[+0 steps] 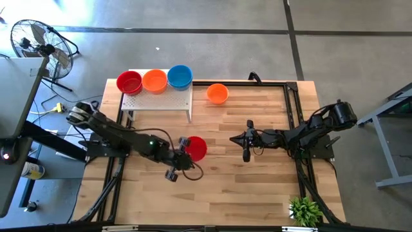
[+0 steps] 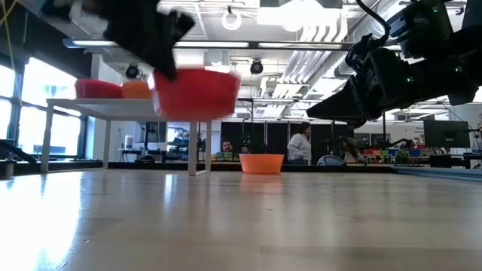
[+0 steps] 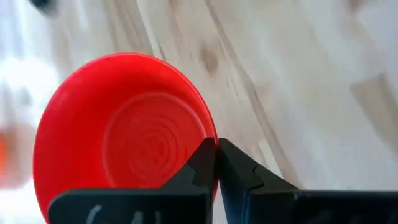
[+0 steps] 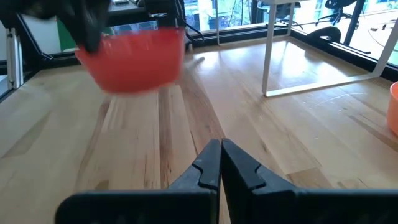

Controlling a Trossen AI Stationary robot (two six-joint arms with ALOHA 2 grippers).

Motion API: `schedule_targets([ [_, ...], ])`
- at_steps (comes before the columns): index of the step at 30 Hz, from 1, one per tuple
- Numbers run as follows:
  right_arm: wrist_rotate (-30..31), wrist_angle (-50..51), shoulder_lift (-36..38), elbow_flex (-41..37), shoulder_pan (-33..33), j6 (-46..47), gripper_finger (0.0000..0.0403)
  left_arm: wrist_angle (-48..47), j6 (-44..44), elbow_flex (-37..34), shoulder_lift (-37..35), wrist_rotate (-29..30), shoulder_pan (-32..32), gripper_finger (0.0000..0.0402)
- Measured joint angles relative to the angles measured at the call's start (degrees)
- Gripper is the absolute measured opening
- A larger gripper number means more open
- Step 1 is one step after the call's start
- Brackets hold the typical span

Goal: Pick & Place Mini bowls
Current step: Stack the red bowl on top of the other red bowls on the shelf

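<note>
Red bowl (image 1: 196, 147) pinched at its rim by L gripper (image 1: 185, 143), jaws shut on the wall, bowl lifted clear of table (image 1: 257, 187) per low view, empty inside. R gripper (image 1: 246, 138) at 3 o'clock from it, well apart, jaws pressed together w/ nothing between. Orange bowl (image 1: 217, 93) sits on table toward 1 o'clock, empty. White board (image 1: 158, 100) at 11 o'clock carries red (image 1: 129, 82), orange (image 1: 154, 81), blue (image 1: 179, 77) bowls in a row; contents not visible. Held bowl blurred in low + R wrist views.
</note>
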State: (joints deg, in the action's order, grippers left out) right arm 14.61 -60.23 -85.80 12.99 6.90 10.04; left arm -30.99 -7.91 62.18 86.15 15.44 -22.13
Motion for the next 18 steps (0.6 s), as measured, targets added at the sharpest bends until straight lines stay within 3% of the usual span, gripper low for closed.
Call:
schedule_targets([
  [10, -0.17, 0.52, -0.02, 0.02, 0.0, 0.26, 0.0, -9.59, 2.38, 9.68, -12.4, 3.47, 3.13, 0.0003],
  [18, -0.17, 0.39, -0.07, 0.02, 0.0, 0.37, 0.0, -22.76, 10.3, 13.58, -22.91, 8.97, 17.34, 0.0002],
])
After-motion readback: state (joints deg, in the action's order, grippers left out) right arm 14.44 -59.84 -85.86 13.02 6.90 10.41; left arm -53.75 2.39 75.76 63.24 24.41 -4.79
